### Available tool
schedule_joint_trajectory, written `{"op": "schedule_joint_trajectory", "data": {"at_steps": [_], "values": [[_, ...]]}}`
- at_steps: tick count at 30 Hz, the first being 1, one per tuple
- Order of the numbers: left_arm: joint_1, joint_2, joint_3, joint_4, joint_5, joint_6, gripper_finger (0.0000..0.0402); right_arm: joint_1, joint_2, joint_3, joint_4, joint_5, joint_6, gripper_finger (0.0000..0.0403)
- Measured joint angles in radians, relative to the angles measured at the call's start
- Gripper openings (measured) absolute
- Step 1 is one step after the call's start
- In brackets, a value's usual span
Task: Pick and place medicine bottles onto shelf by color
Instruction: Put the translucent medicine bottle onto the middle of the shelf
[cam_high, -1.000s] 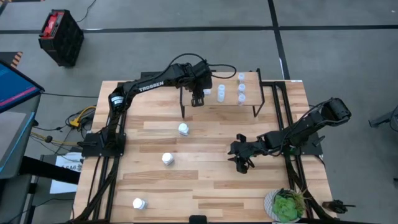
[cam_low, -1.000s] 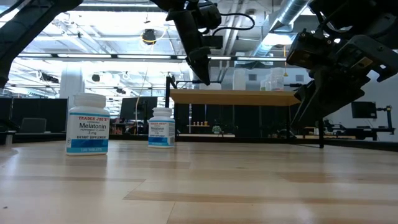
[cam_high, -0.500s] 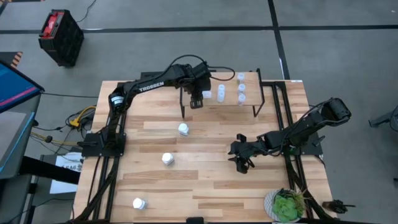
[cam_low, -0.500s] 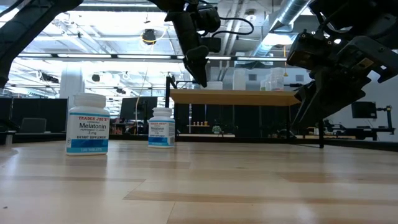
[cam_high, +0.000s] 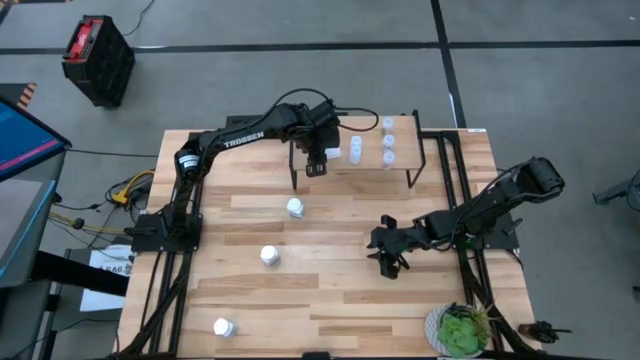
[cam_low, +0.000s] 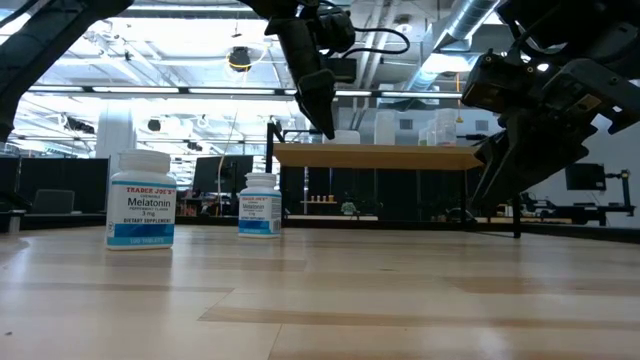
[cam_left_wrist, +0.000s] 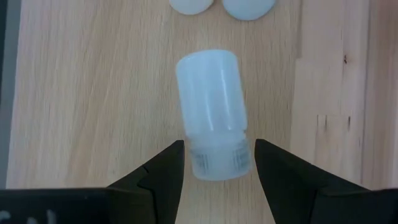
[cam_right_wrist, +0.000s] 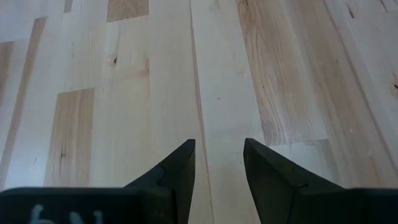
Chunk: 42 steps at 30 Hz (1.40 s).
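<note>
My left gripper (cam_high: 316, 165) is over the left part of the light-wood shelf (cam_high: 370, 165), fingers pointing down and open. A pale translucent bottle (cam_left_wrist: 210, 93) is on the shelf with its ribbed cap (cam_left_wrist: 216, 160) between the fingertips. It shows its side, so it looks tipped or lying. Several more translucent bottles (cam_high: 388, 142) stand on the shelf's right part. Three white bottles (cam_high: 295, 208) (cam_high: 270, 256) (cam_high: 223, 327) stand on the table. My right gripper (cam_high: 388, 262) is open and empty, low over bare table to the right. My left gripper's fingers (cam_left_wrist: 168, 171) come from above and stand on either side of the bottle's cap (cam_left_wrist: 216, 160), with only a thin gap showing on each side. I cannot tell whether they touch it. The bottle rests on the shelf top.
A round green potted plant (cam_high: 460, 330) stands at the table's near right corner. The shelf's black legs (cam_high: 293, 178) reach down to the table. In the low view two white labelled bottles (cam_low: 140, 200) (cam_low: 260, 205) stand in front of the shelf (cam_low: 400, 157).
</note>
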Motion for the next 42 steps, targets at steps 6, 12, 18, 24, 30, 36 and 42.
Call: {"op": "schedule_joint_trajectory", "data": {"at_steps": [6,12,18,24,30,36,42], "values": [[0.000,0.000,0.000,0.000,0.003,-0.050,0.0183,0.000,0.000,0.000,0.000,0.000,0.000,0.0159],[-0.001,0.000,0.000,-0.007,0.032,-0.016,0.0183,0.000,0.000,0.000,0.000,0.000,0.002,0.0159],[-0.012,0.000,0.000,0.003,0.055,-0.010,0.0183,0.000,0.000,0.000,0.000,0.000,0.002,0.0159],[-0.014,0.000,0.000,0.002,0.049,-0.072,0.0183,0.000,0.000,0.000,0.000,0.000,0.002,0.0159],[-0.017,0.000,0.000,0.021,-0.019,-0.084,0.0183,0.000,0.000,0.000,0.000,0.000,0.002,0.0159],[-0.017,0.000,0.000,0.024,0.006,-0.021,0.0183,0.000,0.000,0.000,0.000,0.000,0.002,0.0159],[-0.015,0.000,0.000,0.024,0.005,-0.051,0.0183,0.000,0.000,0.000,0.000,0.000,0.002,0.0159]]}}
